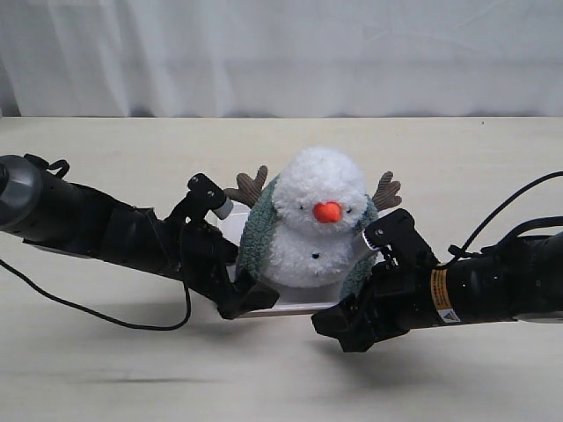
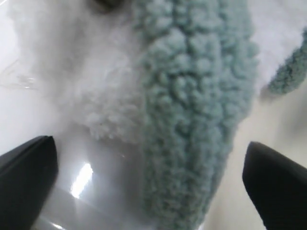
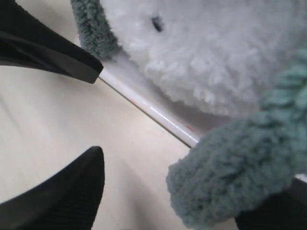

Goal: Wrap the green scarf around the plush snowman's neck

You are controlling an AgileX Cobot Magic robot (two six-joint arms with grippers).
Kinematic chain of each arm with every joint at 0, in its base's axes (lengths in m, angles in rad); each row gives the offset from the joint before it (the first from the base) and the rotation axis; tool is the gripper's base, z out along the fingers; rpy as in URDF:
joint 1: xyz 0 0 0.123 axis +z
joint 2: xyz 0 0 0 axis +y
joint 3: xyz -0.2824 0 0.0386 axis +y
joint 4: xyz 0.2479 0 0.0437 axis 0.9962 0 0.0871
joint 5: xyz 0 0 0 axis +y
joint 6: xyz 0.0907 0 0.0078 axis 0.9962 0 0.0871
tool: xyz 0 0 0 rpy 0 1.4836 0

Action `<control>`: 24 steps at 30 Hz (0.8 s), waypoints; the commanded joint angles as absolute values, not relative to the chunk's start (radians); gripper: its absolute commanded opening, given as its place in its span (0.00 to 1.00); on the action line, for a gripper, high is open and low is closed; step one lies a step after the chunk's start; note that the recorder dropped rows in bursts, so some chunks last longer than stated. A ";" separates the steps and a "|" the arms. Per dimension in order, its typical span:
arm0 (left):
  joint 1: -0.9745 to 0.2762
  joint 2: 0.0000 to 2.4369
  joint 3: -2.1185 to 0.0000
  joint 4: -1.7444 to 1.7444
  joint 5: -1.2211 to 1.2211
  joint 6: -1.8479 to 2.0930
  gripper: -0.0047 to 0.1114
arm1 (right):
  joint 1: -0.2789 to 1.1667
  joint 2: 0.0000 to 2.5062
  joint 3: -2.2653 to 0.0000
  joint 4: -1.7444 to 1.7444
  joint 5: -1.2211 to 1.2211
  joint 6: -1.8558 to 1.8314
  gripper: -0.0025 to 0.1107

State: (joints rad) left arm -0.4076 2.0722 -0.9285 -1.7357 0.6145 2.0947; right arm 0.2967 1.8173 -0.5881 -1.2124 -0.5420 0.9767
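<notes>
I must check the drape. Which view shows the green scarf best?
The exterior view: the green scarf runs down both sides of the plush snowman. The wrist views show only close-up pieces of it.

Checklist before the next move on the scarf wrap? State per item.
1. Snowman upright on the board: ok.
2. Scarf behind the neck, one strip down each side: ok.
3. Scarf crossed in front of the neck: not ok, the front is bare.
4. Left gripper open, with the strip centred in its gap in the left wrist view: ok.
5. Right gripper open: ok.
6. Scarf end between the right jaws: ok, it reaches in between the fingers.
</notes>
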 commanded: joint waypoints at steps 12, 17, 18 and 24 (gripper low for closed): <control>-0.407 2.071 -0.932 -1.688 0.591 1.970 0.39 | 0.294 1.818 -0.591 -1.211 -0.548 0.963 0.59; -0.407 2.064 -0.932 -1.657 0.602 1.783 0.14 | 0.294 1.818 -0.591 -1.211 -0.548 0.963 0.59; -0.407 2.064 -0.932 -1.657 0.617 1.749 0.10 | 0.294 1.818 -0.591 -1.211 -0.548 0.963 0.59; -0.407 2.062 -0.932 -1.659 0.834 1.729 0.04 | 0.294 1.818 -0.591 -1.211 -0.548 0.963 0.59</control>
